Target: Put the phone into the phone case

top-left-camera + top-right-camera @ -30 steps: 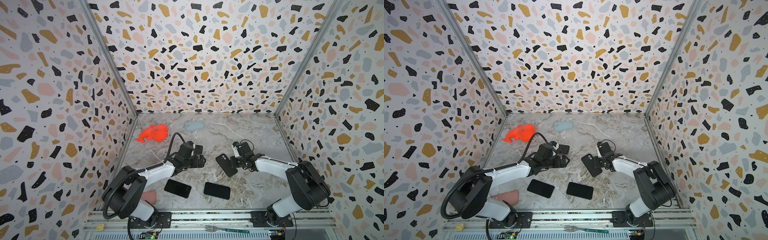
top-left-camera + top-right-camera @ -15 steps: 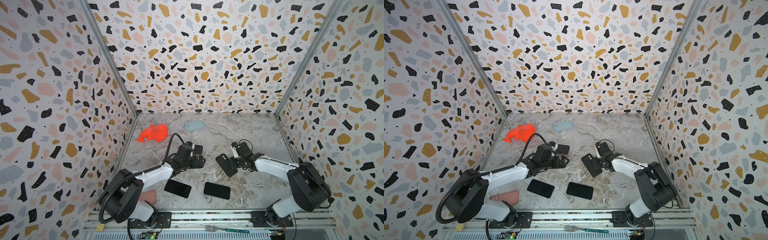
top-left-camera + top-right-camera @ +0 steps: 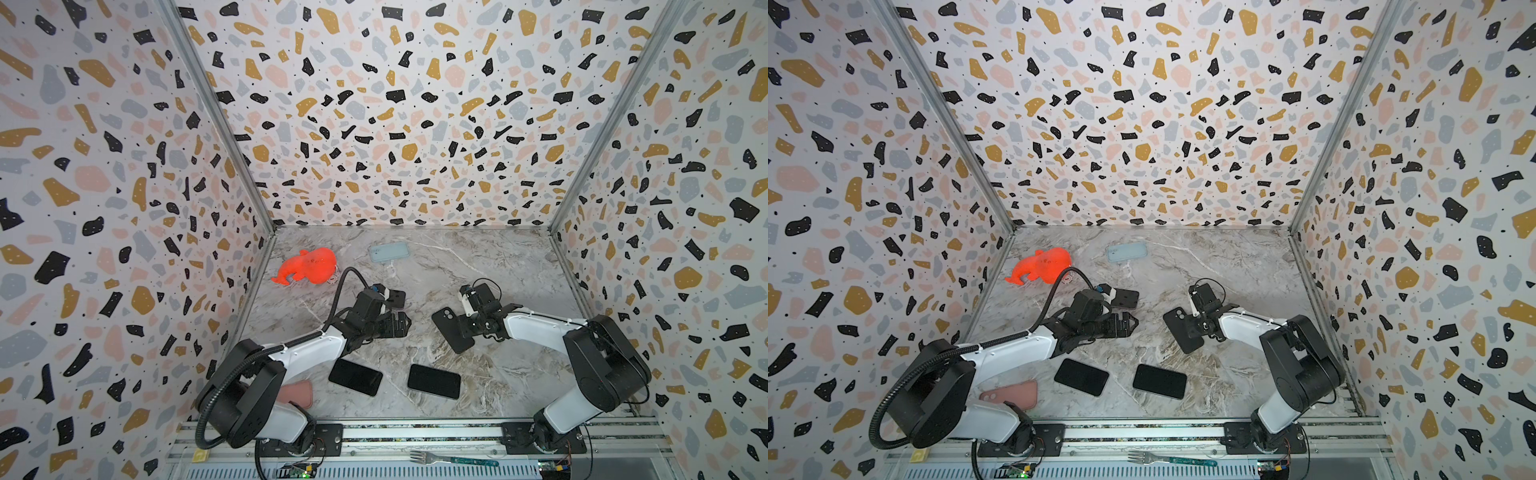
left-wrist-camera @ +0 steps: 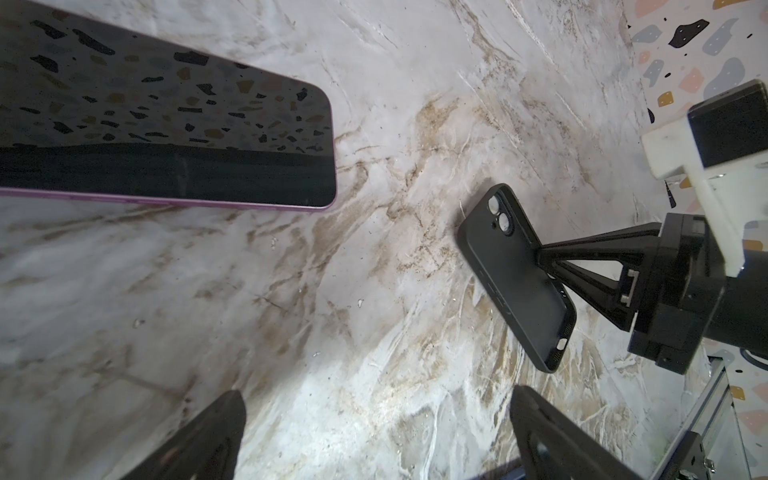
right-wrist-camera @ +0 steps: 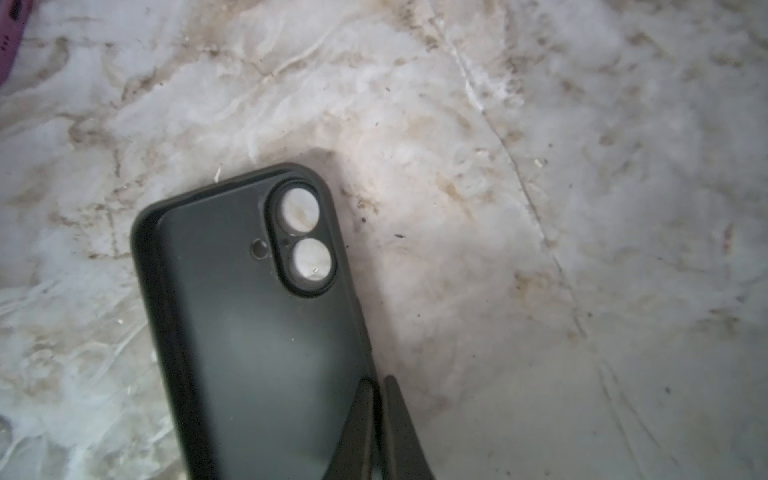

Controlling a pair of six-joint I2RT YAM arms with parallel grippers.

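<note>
Black case [image 3: 452,332] sits mid-table, right of centre, open side up. It is empty: marble shows through both lens holes in the right wrist view [image 5: 257,332]. Whether it rests flat or is tipped off the surface, cannot tell.

Right gripper [image 3: 471,328] is clamped on the case's long side wall, its fingers [image 5: 357,428] pinched together over the rim. The left wrist view confirms the same hold [image 4: 540,253].

Left phone [image 3: 355,377] and right phone [image 3: 434,381] lie flat and screen-up toward the front edge, apart from each other and from the case. Neither is touched.

Left gripper [image 3: 401,324] hovers low over the table [image 3: 498,270], left of the case and not touching it. Its jaws are spread wide and hold nothing.

Blue case [image 3: 389,251] lies near the back wall, with an orange toy [image 3: 309,270] to its left. Pink case [image 3: 1013,392] is at the front left, partly under the left arm. Fork [image 3: 453,459] lies on the front rail.
</note>
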